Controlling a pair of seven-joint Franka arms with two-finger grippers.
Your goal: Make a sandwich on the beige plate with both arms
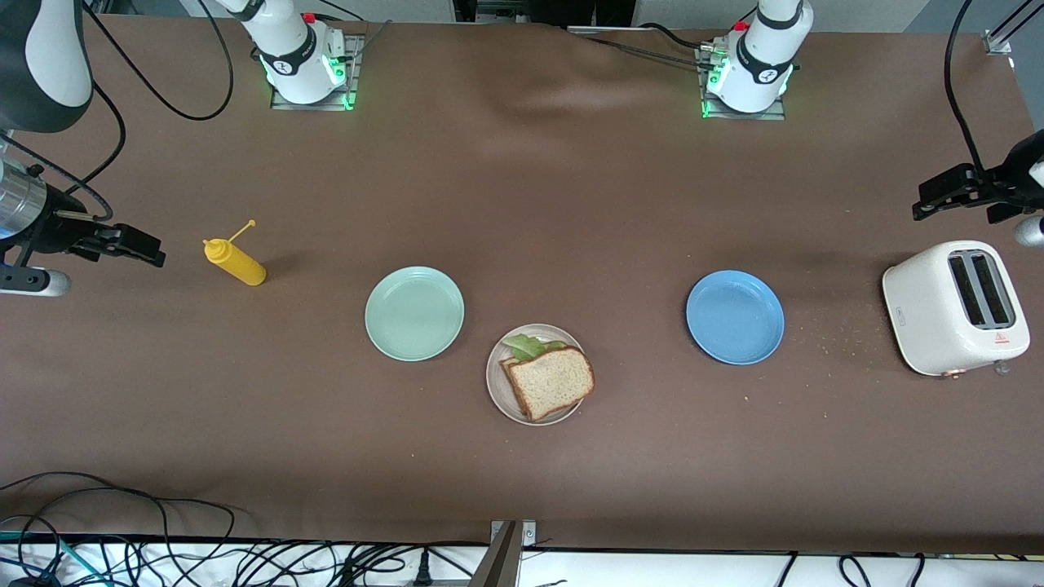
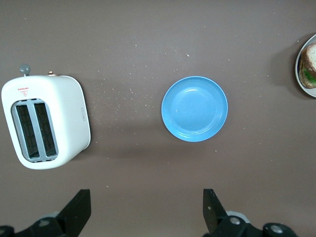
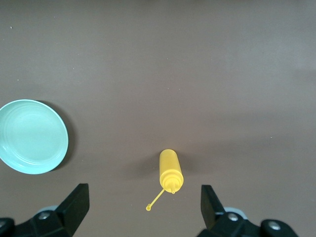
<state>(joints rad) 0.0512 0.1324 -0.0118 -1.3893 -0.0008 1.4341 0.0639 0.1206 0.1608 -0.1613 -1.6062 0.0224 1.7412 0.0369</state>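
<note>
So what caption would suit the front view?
Finished sandwich on the beige plate, between mint and blue plates.

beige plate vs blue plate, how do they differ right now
The beige plate holds the finished sandwich; the blue plate holds nothing. The beige plate lies nearer the front camera, between the blue plate and the green plate; the blue plate sits toward the toaster. Both are round, rimmed and look alike in size.

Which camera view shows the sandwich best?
The front view: the whole sandwich lies on the beige plate. The left wrist view cuts it at the edge; the right wrist view does not show it.
</note>
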